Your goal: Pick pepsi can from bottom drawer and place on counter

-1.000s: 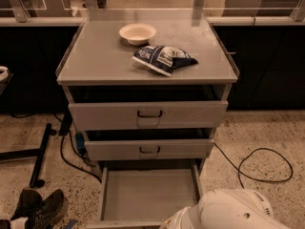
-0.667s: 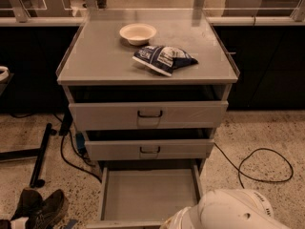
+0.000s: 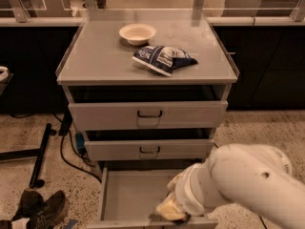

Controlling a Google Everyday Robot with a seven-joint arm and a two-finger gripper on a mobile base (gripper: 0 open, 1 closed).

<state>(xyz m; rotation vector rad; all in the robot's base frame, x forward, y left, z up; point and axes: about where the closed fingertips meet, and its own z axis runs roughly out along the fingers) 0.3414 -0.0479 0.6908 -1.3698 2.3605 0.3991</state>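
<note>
- A dim workroom with a speckled stone floor and dark-fronted benches behind; a grey metal drawer cabinet stands in the middle.
- The gripper, at the tip of the bulky white arm, sits low at the front right of the wide grey metal bottom drawer, which is pulled out. It is closed; I cannot tell whether it is gripping anything.
- The small dark blue pepsi can is not in view; it is likely hidden under the arm.
- Doing this step well probably means centring on the can, then lifting straight up past the drawer's low wall and the drawer above.
- The broad flat grey counter has bare space on its left, beside the round cream bowl and the blue-and-white snack bag.
- The bag's white print is illegible, and no other writing can be read.
</note>
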